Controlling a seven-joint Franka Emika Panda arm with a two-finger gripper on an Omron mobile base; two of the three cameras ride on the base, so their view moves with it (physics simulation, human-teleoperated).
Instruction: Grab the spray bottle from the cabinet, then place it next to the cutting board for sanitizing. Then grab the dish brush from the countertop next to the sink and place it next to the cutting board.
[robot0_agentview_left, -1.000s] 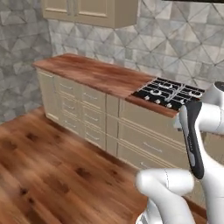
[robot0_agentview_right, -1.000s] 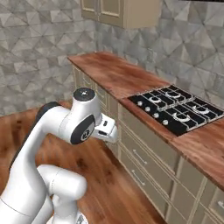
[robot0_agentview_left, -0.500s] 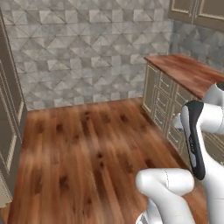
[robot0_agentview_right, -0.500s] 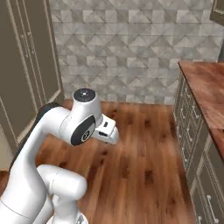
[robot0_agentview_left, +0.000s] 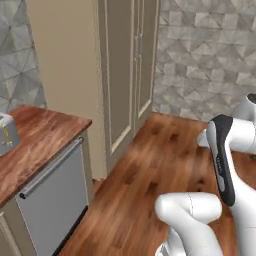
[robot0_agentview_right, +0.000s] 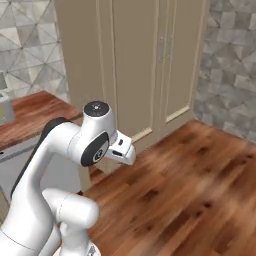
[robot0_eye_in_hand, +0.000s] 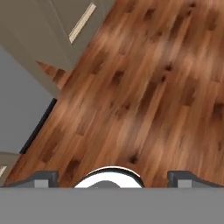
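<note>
A: Tall beige cabinet (robot0_agentview_left: 120, 75) at twelve o'clock in the left base view, doors closed, standing on the wood floor (robot0_agentview_left: 150, 170). Same cabinet (robot0_agentview_right: 145, 65) filling the upper middle of the right base view, slim handles near the door seam.

B: Reddish-brown counter (robot0_agentview_left: 35, 145) down at nine o'clock in the left base view, a grey appliance front (robot0_agentview_left: 50, 200) with a long bar handle beneath it. Small grey boxy item (robot0_agentview_left: 7, 134) sitting at the counter's far left edge, too cut off to name.

A: Counter (robot0_agentview_right: 30, 112) again at nine o'clock in the right base view, white arm (robot0_agentview_right: 65, 170) bent in front of it.

B: And the pincer (robot0_eye_in_hand: 113, 177)? Looking straight down at bare floorboards in the hand view, tips spread far apart at the bottom corners, wide open, nothing between them.

A: Spray bottle, cutting board, dish brush, sink: not to be made out anywhere here. Cabinet shut, so contents hidden.

B: Grey patterned tile wall (robot0_agentview_left: 210, 55) off at two o'clock behind the cabinet.
</note>
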